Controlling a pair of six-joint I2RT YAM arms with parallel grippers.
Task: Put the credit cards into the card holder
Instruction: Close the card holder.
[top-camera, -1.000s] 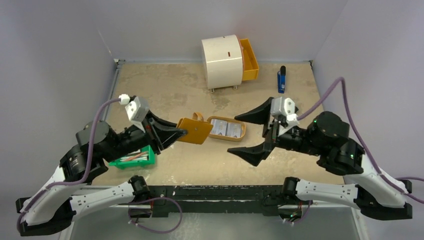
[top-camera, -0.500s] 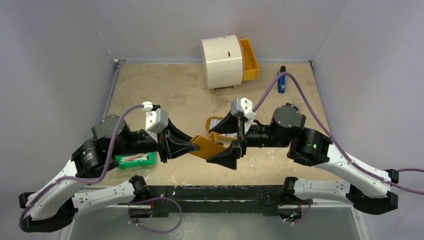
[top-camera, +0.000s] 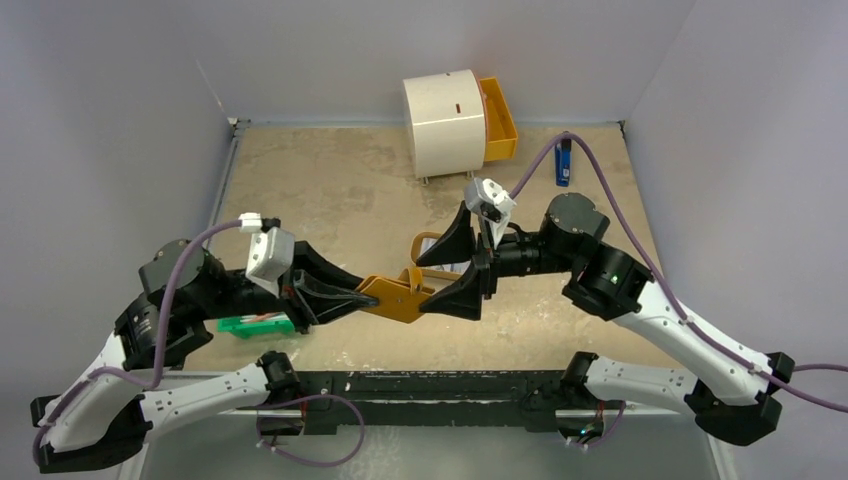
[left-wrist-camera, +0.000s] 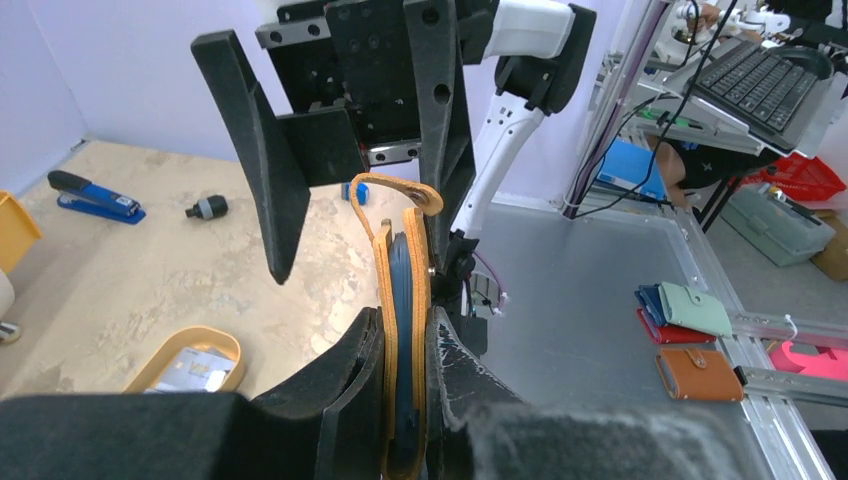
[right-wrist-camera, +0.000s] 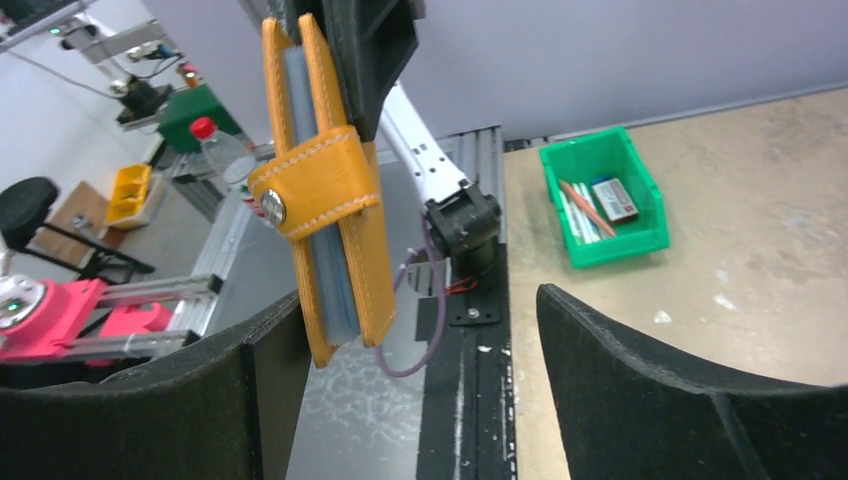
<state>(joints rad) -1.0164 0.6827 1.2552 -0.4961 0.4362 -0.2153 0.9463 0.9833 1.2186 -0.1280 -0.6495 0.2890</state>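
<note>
At the near edge of the desk (top-camera: 330, 190), on the left, sits a green bin (top-camera: 262, 323) with a few small items inside; the left arm reaches over it toward the middle. The left claw (top-camera: 362, 291) is pressed together on the card holder (top-camera: 398, 298), pinching one end of it so that it juts out toward the right arm, raised off the desk; in the left wrist view the tan holder stands on edge between the two black fingers (left-wrist-camera: 355, 395), a blue lining showing between its covers. A strap with a metal snap wraps across the holder's free edge, seen plainly in the right wrist view.

Just past it, the right claw (top-camera: 420, 288) is spread wide, one finger on each side of the holder's free end; the finger nearer the back wall stands clear of it, and whether the other one touches it I cannot tell.

Beyond the right claw lies an oval tray (left-wrist-camera: 232, 345), flat on the desk and largely covered by that claw from above; the credit cards (left-wrist-camera: 190, 373) lie inside it, pale with grey-blue print, apart from the holder.

Farther back, against the rear wall, stands a white round cabinet (top-camera: 445, 120) with its yellow drawer (top-camera: 498, 118) pulled out to the right; a blue stapler (top-camera: 564, 160) lies near the far right corner.
</note>
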